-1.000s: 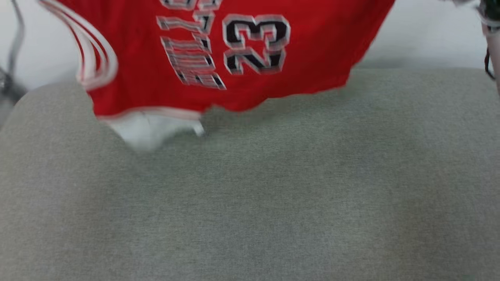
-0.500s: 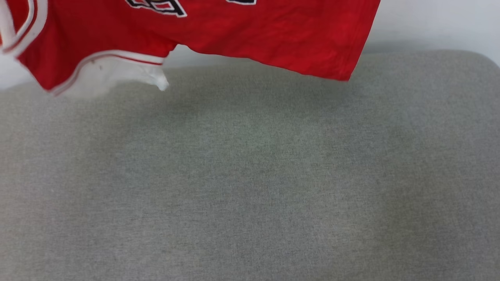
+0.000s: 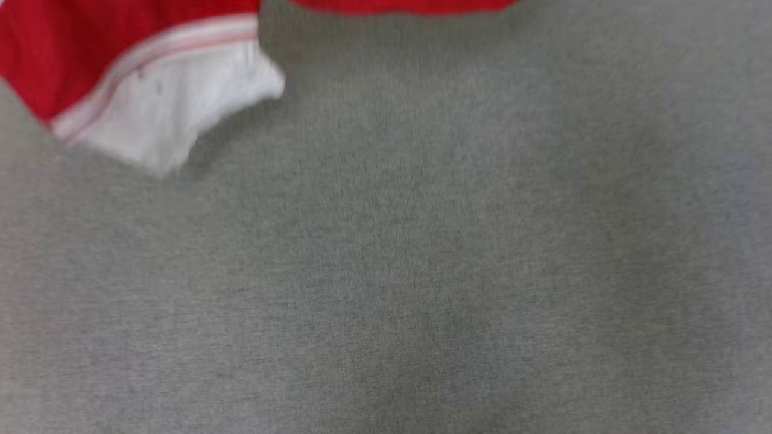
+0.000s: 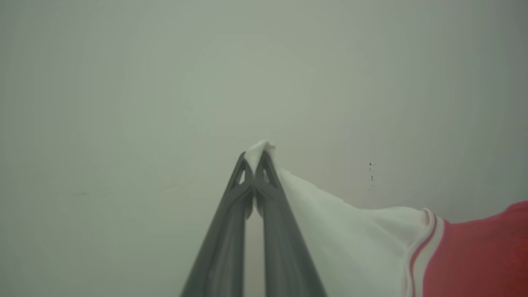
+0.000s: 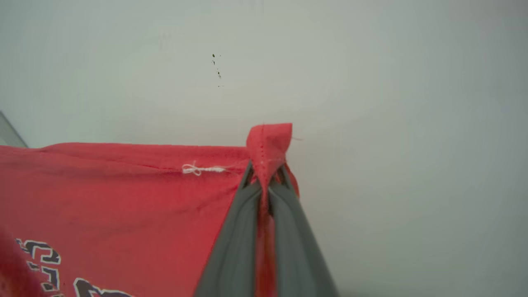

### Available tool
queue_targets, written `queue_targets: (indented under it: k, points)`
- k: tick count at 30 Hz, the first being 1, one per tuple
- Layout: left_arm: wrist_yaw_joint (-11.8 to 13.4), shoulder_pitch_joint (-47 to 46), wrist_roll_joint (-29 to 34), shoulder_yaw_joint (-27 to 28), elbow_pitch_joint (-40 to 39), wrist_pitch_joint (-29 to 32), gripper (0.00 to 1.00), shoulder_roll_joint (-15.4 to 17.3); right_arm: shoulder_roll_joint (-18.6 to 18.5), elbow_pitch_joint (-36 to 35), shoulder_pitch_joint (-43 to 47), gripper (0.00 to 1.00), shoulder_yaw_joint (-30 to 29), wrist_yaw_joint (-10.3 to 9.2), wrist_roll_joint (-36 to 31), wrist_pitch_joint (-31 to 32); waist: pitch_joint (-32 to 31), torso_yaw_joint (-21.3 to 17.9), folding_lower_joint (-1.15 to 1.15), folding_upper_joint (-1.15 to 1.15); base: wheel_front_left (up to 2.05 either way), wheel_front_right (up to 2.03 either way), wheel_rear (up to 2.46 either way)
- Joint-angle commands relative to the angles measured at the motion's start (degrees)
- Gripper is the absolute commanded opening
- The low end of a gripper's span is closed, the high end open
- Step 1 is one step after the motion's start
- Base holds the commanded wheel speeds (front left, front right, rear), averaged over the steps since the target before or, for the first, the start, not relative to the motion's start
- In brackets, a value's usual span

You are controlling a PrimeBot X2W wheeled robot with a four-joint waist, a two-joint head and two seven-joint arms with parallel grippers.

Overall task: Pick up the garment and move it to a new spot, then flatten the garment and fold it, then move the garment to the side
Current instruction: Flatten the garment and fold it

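Note:
The garment [image 3: 72, 48] is a red jersey with a white sleeve and striped trim; it hangs in the air at the top left of the head view, above the grey cushion. In the left wrist view my left gripper [image 4: 255, 159] is shut on the tip of the white sleeve [image 4: 350, 231], which trails to the right into red cloth. Over in the right wrist view my right gripper [image 5: 266, 171] is shut on a red hem corner of the garment [image 5: 123, 194], whose black-and-white lettering shows at the lower left.
A wide grey fabric cushion [image 3: 422, 271] spreads under the hanging cloth. Both wrist views face a plain pale wall [image 4: 206, 82] with a few small dark specks [image 5: 216, 68].
The head view has tilted down, so the cushion's far edge and the wall have left the picture. The garment has risen toward the top edge; its lettering and number are out of the head view now.

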Motion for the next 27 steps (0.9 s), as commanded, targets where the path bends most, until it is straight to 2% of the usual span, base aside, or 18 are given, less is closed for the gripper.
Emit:
queue_targets:
  k: [1,8,13,19,27]
  points:
    - [0.10,-2.25,0.05,0.19,0.55,-0.88,0.00,-0.34,-0.22,0.40,-2.28,0.00,-0.20,-0.02,-1.01,-0.81,6.59,0.31,-0.01,0.00,0.00,0.00,0.00]
    - [0.09,-12.59,-1.46,-1.08,2.60,-4.75,0.00,-5.50,-2.75,2.08,-13.29,0.00,-2.79,-0.03,-8.25,-3.13,17.14,3.01,-0.01,0.00,0.00,0.00,0.00]
    - [0.09,-14.93,-4.69,-2.90,2.04,-6.64,0.00,-8.66,-4.14,2.13,-15.64,0.00,-4.77,-0.03,-13.58,-4.35,21.31,5.07,-0.01,0.00,0.00,0.00,0.00]
    - [0.09,-10.98,-9.68,-4.76,-1.01,-8.37,0.00,-9.96,-3.52,2.06,-10.79,0.00,-6.51,-0.03,-15.68,-6.81,22.60,6.69,-0.01,0.00,0.00,0.00,0.00]
    - [0.09,0.21,-12.58,-9.78,-8.03,-8.94,0.00,-7.65,-5.34,2.02,1.01,0.00,-7.54,-0.03,-13.38,-9.67,20.55,6.70,-0.01,0.00,0.00,0.00,0.00]
